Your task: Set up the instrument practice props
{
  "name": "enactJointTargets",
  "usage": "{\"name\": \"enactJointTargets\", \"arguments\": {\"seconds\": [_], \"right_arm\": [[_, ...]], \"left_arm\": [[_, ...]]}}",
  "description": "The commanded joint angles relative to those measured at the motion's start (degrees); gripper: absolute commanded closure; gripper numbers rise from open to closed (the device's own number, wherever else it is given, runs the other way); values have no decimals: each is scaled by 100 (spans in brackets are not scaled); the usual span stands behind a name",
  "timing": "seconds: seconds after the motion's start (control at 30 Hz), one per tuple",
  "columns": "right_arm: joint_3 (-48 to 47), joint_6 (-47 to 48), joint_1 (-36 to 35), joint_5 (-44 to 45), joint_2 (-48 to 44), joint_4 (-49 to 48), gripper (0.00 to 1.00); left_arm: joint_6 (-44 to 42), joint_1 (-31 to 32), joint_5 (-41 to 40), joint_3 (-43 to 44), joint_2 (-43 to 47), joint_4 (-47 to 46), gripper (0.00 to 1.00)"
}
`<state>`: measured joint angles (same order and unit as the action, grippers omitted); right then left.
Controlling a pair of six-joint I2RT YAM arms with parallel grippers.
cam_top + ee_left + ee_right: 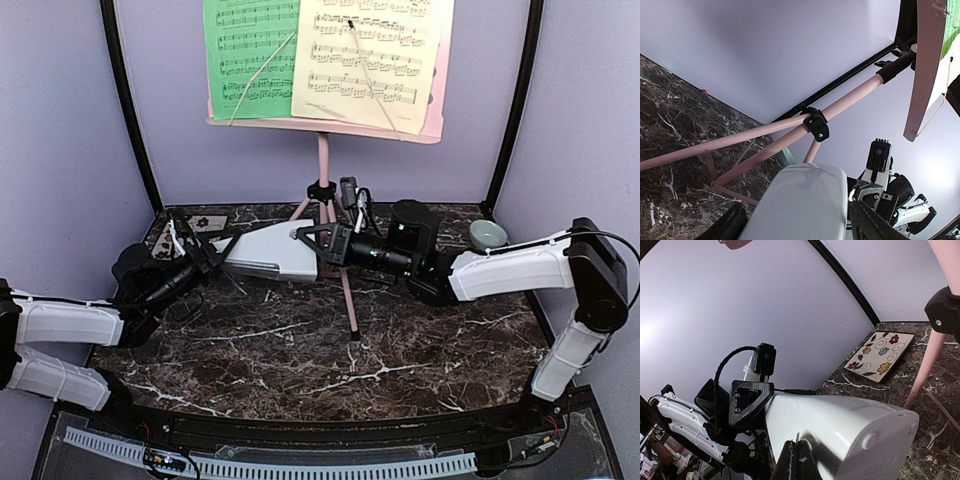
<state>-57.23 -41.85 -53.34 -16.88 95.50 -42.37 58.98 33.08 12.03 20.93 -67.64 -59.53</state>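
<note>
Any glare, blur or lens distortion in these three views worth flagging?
Top view: even light, sharp; pages cut off at the top edge. Left wrist: bright patch on the wall lower right; metronome looks soft up close. Right wrist: glare on the wall at left, black post bowed by the lens, card in focus.

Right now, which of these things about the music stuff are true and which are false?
1. A green page and a yellow page rest on the pink music stand. True.
2. The metronome stands upright. False: it is tipped on its side, with the left pincer at one end and the right pincer at the other.
3. The right pincer is wide open. False: it is shut.
4. A flowered card lies flat on the table. True.
</note>
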Motion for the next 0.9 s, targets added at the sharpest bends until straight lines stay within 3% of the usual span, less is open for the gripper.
{"name": "enactJointTargets", "arguments": {"seconds": [0.0,0.3,0.47,0.67,0.87], "right_arm": [[-237,-179,-45,-36,165,-874,100],[-267,-410,-49,96,498,-769,100],[-746,-610,-56,147,895,231,100],[-1317,-1188,-55,388,1155,1176,100],[-2008,-1765,-21,403,1377,2059,100]], "left_arm": [[-245,67,295,429,318,70,29],[-1069,69,75,811,1118,1539,73],[-1754,69,-119,1164,1483,2605,99],[-2512,74,-638,1314,1907,3430,100],[-3006,89,-625,1521,1929,3717,100]]}}
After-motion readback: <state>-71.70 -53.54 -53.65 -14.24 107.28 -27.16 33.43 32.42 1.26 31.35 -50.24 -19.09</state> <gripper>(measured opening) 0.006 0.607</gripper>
